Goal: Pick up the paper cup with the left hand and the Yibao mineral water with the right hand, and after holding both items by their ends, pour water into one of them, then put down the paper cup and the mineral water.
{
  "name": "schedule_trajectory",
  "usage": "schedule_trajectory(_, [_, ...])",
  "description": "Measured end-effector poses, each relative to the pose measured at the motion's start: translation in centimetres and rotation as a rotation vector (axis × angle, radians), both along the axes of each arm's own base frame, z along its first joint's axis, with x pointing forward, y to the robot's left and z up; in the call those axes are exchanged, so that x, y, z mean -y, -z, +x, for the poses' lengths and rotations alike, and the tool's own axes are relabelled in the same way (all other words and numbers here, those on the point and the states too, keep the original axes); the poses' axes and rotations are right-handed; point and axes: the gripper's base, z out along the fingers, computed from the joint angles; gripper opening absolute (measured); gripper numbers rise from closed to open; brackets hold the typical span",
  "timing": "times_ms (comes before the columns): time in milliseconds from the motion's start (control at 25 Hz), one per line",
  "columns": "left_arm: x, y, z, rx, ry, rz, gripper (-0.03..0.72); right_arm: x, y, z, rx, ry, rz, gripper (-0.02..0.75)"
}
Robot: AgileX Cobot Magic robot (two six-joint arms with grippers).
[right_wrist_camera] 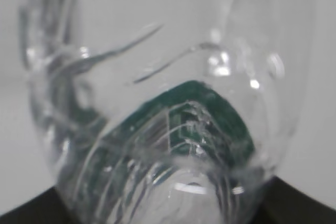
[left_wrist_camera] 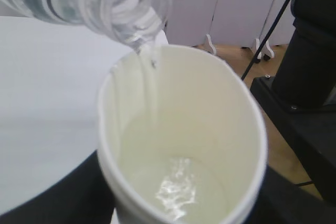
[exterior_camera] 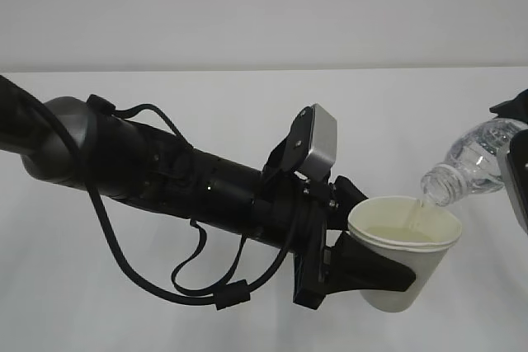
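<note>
The white paper cup (exterior_camera: 404, 253) is held upright above the table, with my left gripper (exterior_camera: 386, 263) shut around its lower wall. One black finger (exterior_camera: 371, 274) crosses the cup's front. The Yibao mineral water (exterior_camera: 472, 156) is tilted neck-down from the right, its open mouth just over the cup's far rim. A thin stream of water (exterior_camera: 419, 210) runs into the cup. In the left wrist view the cup (left_wrist_camera: 184, 129) is at least about half full of water (left_wrist_camera: 178, 188) under the bottle neck (left_wrist_camera: 131, 9). My right gripper (exterior_camera: 518, 175) is shut on the bottle (right_wrist_camera: 157, 87) near its base, where the green label (right_wrist_camera: 199, 114) shows.
The white table (exterior_camera: 206, 319) lies under both arms, and the thick black left arm (exterior_camera: 165, 171) with looping cables spans its left half. Beyond the table edge, the left wrist view shows a black robot base (left_wrist_camera: 310, 77) and wooden floor (left_wrist_camera: 236, 56).
</note>
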Motion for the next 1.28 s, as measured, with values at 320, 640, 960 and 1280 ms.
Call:
schedule_trajectory(320, [0.00,0.01,-0.01,0.001,0.002,0.001,0.434,0.00,-0.08,0.04,0.003,-0.001,-0.002,0.407])
schedule_trajectory(640, [0.00,0.01,-0.01,0.001,0.002,0.001,0.434,-0.01,-0.09,0.05,0.004,-0.001,0.001,0.407])
schedule_trajectory(960, [-0.01,0.02,-0.02,0.000,0.003,0.002,0.432,-0.02,-0.14,0.07,0.006,0.000,0.003,0.407])
schedule_trajectory(1280, [-0.01,0.03,-0.03,0.001,0.004,0.003,0.431,-0.02,-0.15,0.07,0.006,0.000,0.001,0.407])
